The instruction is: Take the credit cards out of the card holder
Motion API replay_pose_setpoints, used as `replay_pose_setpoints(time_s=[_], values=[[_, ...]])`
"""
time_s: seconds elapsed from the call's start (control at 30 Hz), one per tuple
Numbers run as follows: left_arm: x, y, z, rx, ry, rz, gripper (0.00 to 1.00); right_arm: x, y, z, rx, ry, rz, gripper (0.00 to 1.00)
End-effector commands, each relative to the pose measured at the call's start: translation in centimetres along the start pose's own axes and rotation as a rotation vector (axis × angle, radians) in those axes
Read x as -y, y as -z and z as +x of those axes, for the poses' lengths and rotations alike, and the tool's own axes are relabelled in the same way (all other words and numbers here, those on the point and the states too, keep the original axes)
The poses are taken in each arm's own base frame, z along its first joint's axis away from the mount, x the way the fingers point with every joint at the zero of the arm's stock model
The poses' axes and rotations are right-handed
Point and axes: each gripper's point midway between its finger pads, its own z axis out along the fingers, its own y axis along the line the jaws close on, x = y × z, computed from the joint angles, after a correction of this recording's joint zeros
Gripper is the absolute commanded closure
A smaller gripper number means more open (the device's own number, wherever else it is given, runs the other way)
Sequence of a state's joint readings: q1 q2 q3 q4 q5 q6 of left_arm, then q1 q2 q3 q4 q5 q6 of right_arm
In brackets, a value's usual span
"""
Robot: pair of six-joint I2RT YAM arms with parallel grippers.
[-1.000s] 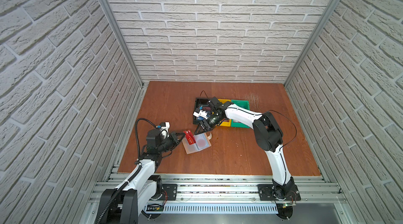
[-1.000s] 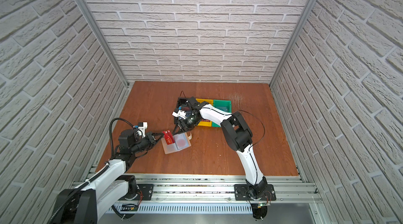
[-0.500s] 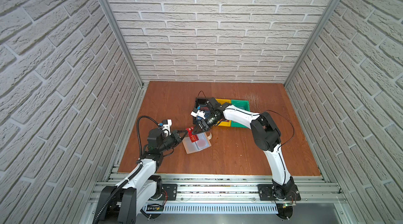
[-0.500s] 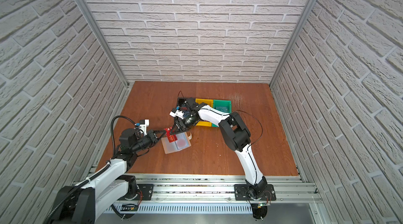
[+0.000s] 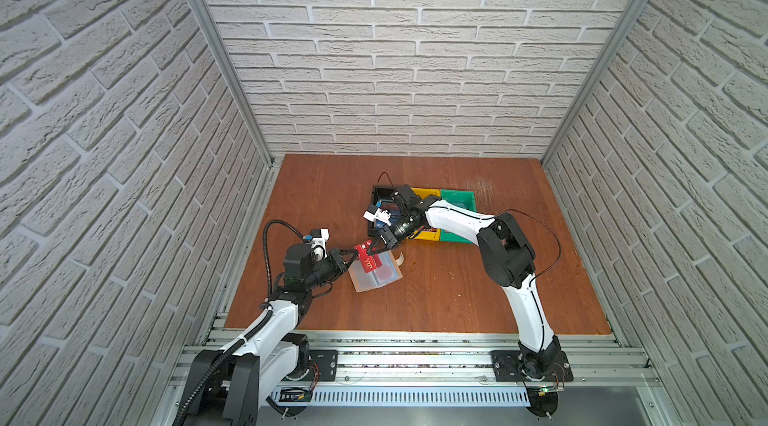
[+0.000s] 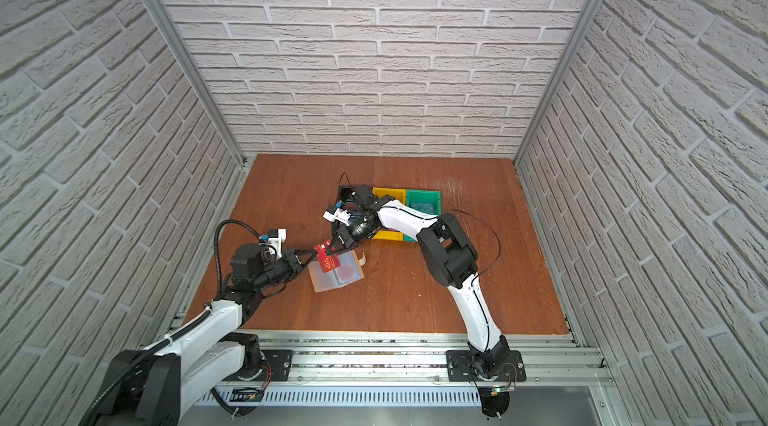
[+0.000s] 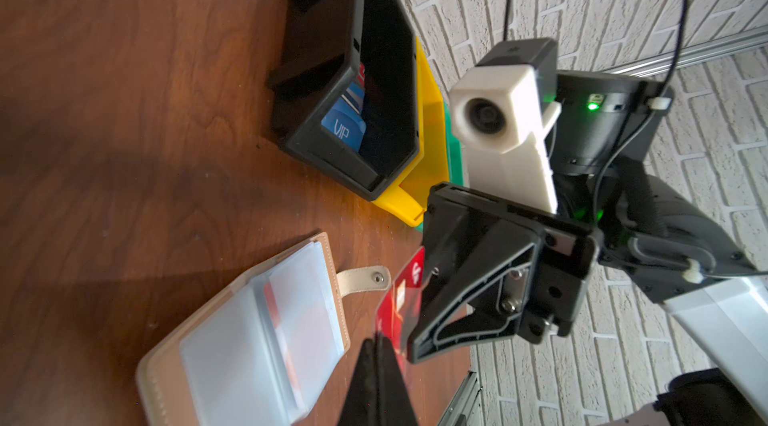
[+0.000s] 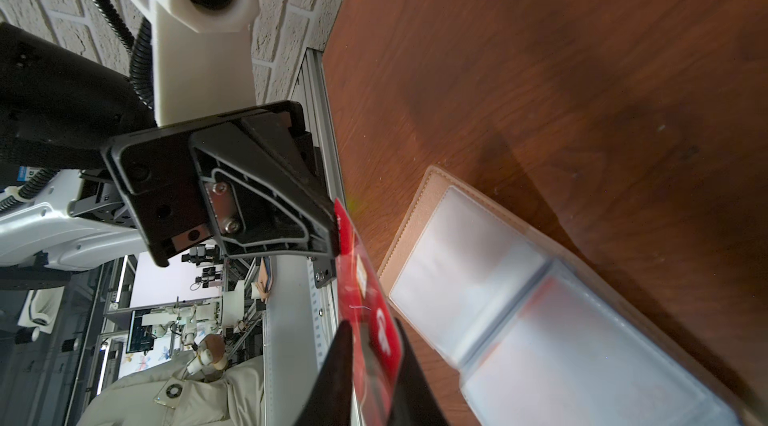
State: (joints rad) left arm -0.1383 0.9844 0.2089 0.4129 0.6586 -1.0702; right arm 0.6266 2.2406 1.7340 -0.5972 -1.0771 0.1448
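The tan card holder (image 5: 376, 280) (image 6: 337, 282) lies open on the wooden table, its clear sleeves up. A pale card with a red circle (image 5: 389, 272) shows inside a sleeve. Above the holder's far left corner a red card (image 5: 368, 262) (image 7: 401, 299) (image 8: 361, 278) with white lettering hangs between both grippers. My left gripper (image 5: 356, 253) (image 7: 380, 341) is shut on one edge. My right gripper (image 5: 372, 248) (image 8: 376, 345) is still open around the opposite end, one finger on each side. A blue "VIP" card (image 7: 343, 129) lies in the black bin (image 5: 376, 195).
A yellow bin (image 5: 424, 194) and a green bin (image 5: 457, 200) stand in a row to the right of the black bin, behind the holder. The holder's snap tab (image 7: 363, 278) sticks out toward the bins. The left wall rail runs close to my left arm.
My right gripper moved slightly left to the red card and has not closed on it yet. My left gripper raised the card a little above the holder.
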Motion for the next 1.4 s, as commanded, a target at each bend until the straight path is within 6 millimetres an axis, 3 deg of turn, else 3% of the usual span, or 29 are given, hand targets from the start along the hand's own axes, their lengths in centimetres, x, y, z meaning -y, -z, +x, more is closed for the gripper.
replay_pose_setpoints(time_s=[0.0, 0.23, 0.37, 0.53, 0.7, 0.93, 1.17, 1.37], values=[[0.3, 0.1, -0.4, 0.006, -0.045, -0.021, 0.87, -2.8, 0.3, -0.2, -0.003, 0.063, -0.060, 0.93], [-0.5, 0.3, 0.0, -0.019, -0.059, -0.078, 0.78, -3.3, 1.6, 0.7, -0.046, 0.095, -0.006, 0.94], [-0.8, 0.1, 0.0, -0.028, -0.062, -0.097, 0.78, -4.2, 3.9, 1.0, -0.054, 0.156, 0.065, 0.95], [-1.3, -1.2, 0.2, -0.064, -0.077, -0.129, 0.77, -3.4, 8.0, 1.9, -0.123, 0.229, 0.357, 0.95], [-1.0, -3.2, 0.6, -0.115, -0.083, -0.129, 0.79, -1.6, 13.6, 2.3, -0.207, 0.298, 0.722, 0.94], [-1.2, -4.9, 1.0, -0.152, -0.069, -0.121, 0.80, 0.2, 19.1, 1.8, -0.271, 0.358, 0.975, 0.95], [-1.6, -5.5, 1.4, -0.176, -0.058, -0.134, 0.79, 2.8, 20.7, 1.4, -0.381, 0.445, 1.084, 0.95], [-1.4, -6.0, 1.2, -0.185, -0.052, -0.123, 0.79, 4.2, 20.2, 0.1, -0.410, 0.534, 1.080, 0.95]])
